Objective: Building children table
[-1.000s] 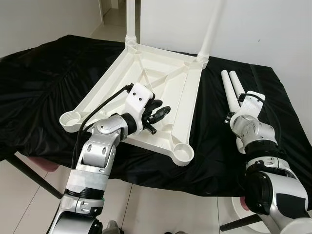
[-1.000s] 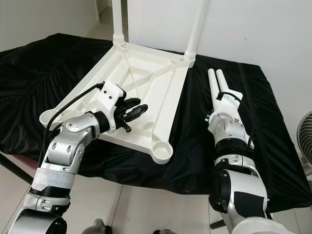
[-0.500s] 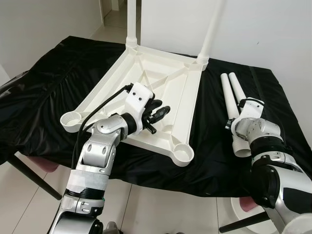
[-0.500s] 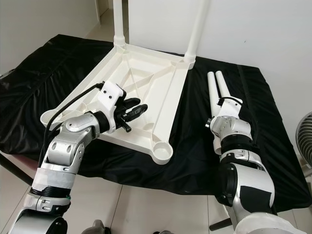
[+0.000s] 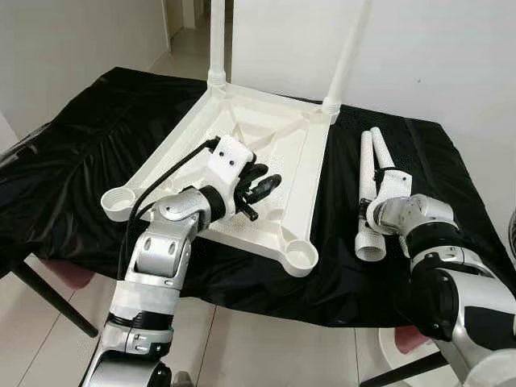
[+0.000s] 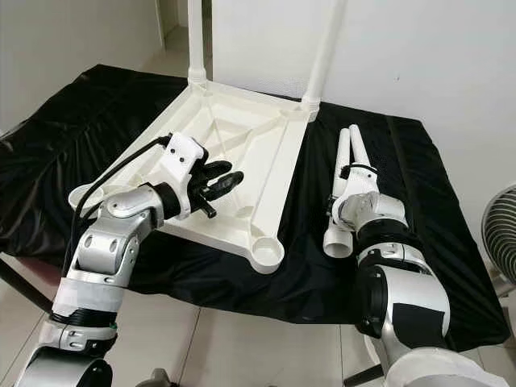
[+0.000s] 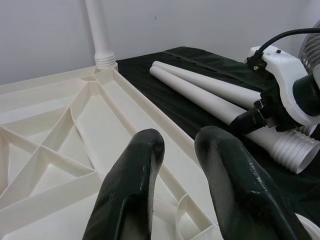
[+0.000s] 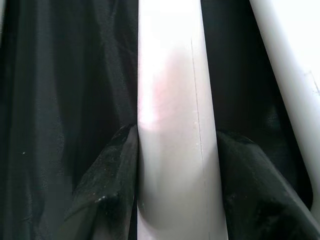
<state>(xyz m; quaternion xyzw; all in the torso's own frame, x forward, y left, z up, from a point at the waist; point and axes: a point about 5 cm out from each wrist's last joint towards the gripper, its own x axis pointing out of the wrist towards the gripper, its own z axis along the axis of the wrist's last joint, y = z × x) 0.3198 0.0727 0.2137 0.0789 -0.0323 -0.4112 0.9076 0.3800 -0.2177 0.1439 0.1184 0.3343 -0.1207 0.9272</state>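
Observation:
The white plastic tabletop [image 5: 274,145] lies upside down on a black cloth. Two white legs [image 5: 216,40] [image 5: 348,56] stand in its far corner sockets. The near sockets [image 5: 118,201] [image 5: 299,255] hold nothing. To its right, my right gripper [image 5: 371,211] is shut on a loose leg [image 5: 365,165], whose ribbed end points to the table's front edge. In the right wrist view both fingers [image 8: 107,185] clasp this leg [image 8: 172,110]. A second loose leg [image 5: 380,150] lies beside it. My left gripper [image 5: 270,184] hovers open over the tabletop's ribs with nothing between its fingers [image 7: 145,150].
The black cloth [image 5: 72,145] covers the whole work table and hangs over its front edge. A fan [image 6: 500,242] stands at the far right. White walls rise behind and at the left, with light floor tiles [image 5: 242,347] below.
My right gripper has swung the held leg's near end left toward the tabletop and angled it away from the second leg. The left arm has held still. The camera has tilted a little.

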